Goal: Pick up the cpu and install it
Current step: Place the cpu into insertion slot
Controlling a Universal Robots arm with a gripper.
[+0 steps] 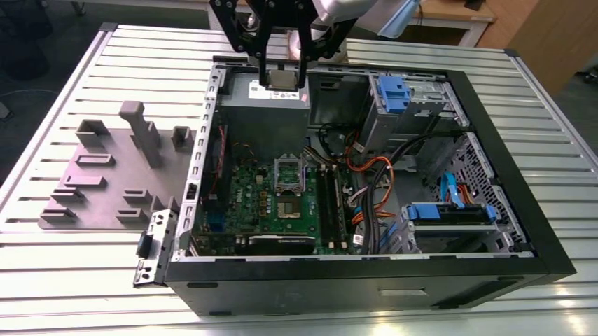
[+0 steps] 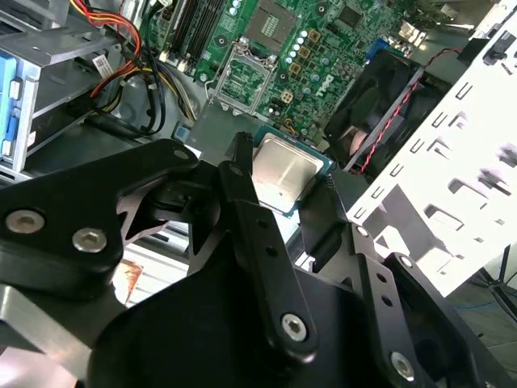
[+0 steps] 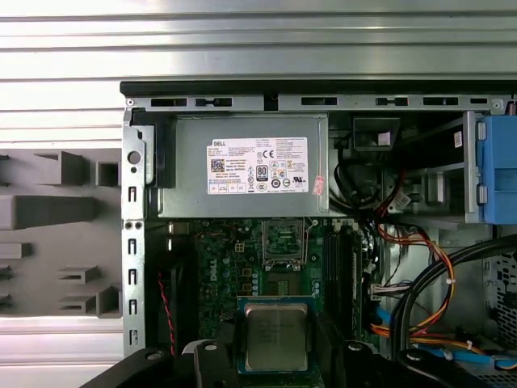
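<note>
At the top centre of the exterior view, the end effector pinches the cpu by its edges, flat above the open computer case, likely to keep it level for the socket.

Arm points downward (black linkages splayed), jaws pinching the cpu by its edges.

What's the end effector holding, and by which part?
The cpu, held by two opposite side edges between the fingers of the end effector, with its shiny top uncovered.
</note>
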